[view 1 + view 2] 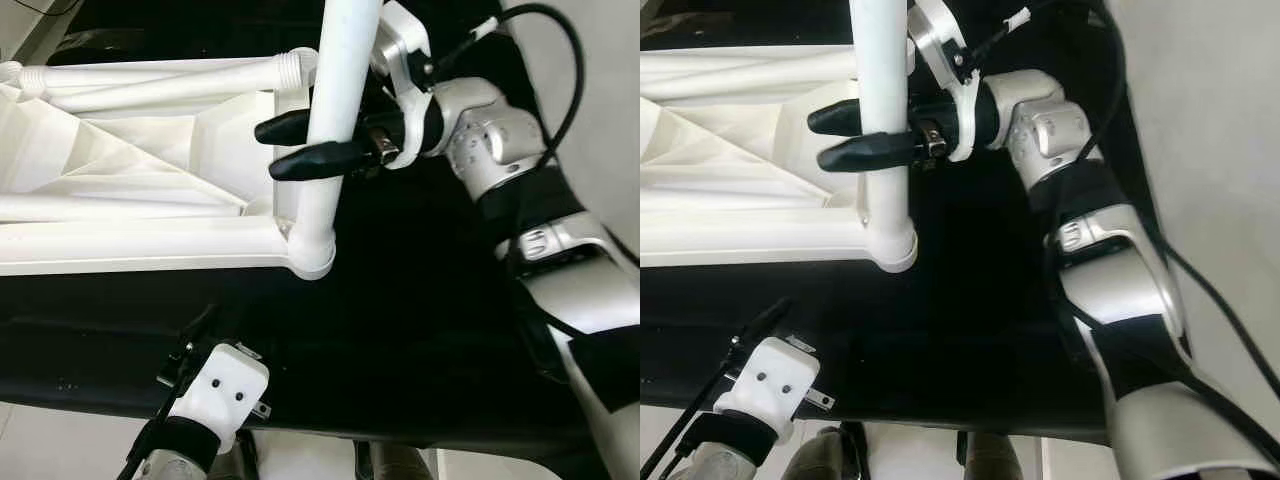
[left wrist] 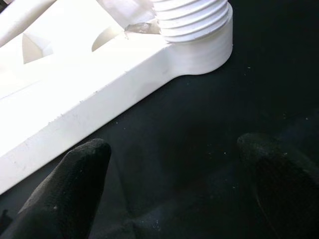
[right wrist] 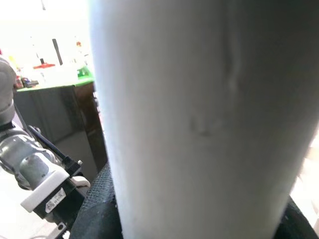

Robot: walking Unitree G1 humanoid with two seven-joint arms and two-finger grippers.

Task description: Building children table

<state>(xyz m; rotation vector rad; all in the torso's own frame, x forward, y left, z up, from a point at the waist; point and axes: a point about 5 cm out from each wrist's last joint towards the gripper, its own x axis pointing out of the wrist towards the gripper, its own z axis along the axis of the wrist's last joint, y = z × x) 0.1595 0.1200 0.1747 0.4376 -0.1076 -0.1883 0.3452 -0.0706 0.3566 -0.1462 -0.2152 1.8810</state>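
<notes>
An upturned white plastic table [image 1: 150,245] lies on a black surface. One white leg [image 1: 340,90] stands upright in the table's near corner socket [image 1: 315,250]. My right gripper [image 1: 272,150] is shut on this leg about halfway up, one black finger on each side; the leg [image 3: 199,119] looms close in the right wrist view. My left gripper [image 2: 174,159] is open, low over the black surface just in front of that corner, its fingers [image 2: 75,184] spread apart with nothing between them. The leg's threaded base [image 2: 192,20] sits in the socket.
Two more white legs [image 1: 160,75] with threaded ends lie inside the upturned table at the back left. The black surface [image 1: 400,330] stretches to the right, with its front edge near my body. A black cable [image 1: 570,70] loops above my right arm.
</notes>
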